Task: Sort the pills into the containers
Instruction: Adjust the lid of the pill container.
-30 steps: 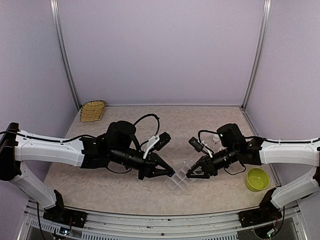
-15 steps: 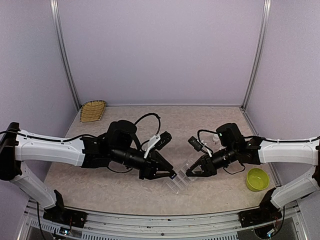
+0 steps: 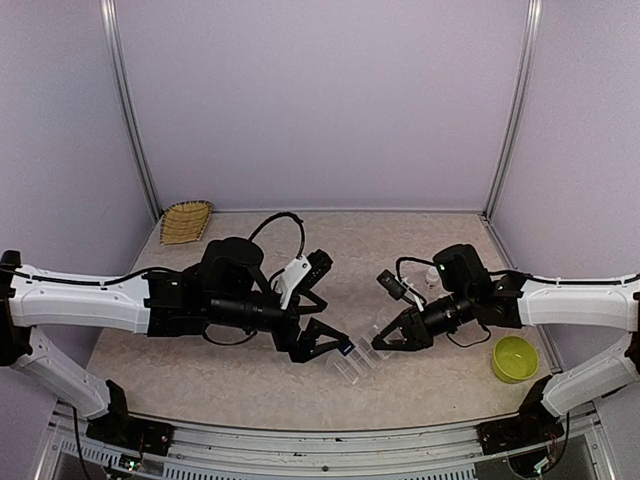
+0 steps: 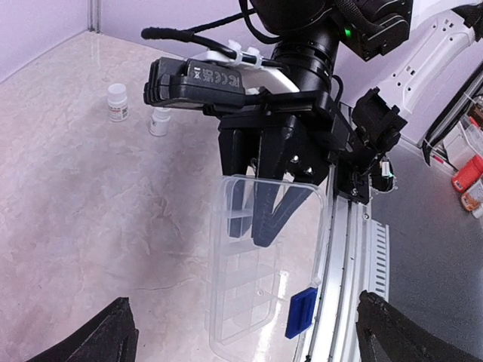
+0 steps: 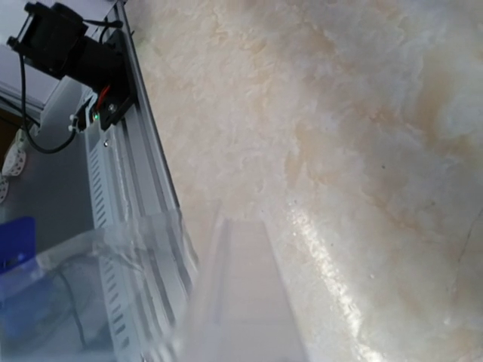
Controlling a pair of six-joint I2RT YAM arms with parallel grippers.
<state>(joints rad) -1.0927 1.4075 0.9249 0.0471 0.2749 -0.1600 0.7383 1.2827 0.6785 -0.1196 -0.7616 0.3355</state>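
Observation:
The clear organizer box [image 3: 357, 362] with its containers is held in the air near the table's front edge, between both arms. My left gripper [image 3: 328, 322] hangs open just left of it and holds nothing. In the left wrist view its fingertips sit at the bottom corners, far apart, around the box's near end [image 4: 245, 302]. A blue latch [image 4: 302, 313] sticks out from the box's side. My right gripper [image 4: 253, 226] is shut on the box's far end. In the right wrist view, blurred clear plastic [image 5: 234, 302] fills the lower frame and hides the fingers. No pills show in any view.
Two small white bottles [image 4: 116, 102] [image 4: 159, 121] stand on the table behind the right arm. A yellow-green bowl [image 3: 514, 358] sits at the right. A woven basket [image 3: 186, 221] lies at the back left. The table's metal front rail [image 4: 343, 249] runs close beside the box.
My left gripper has gone from shut to wide open. The right gripper has closed further on the box's far end.

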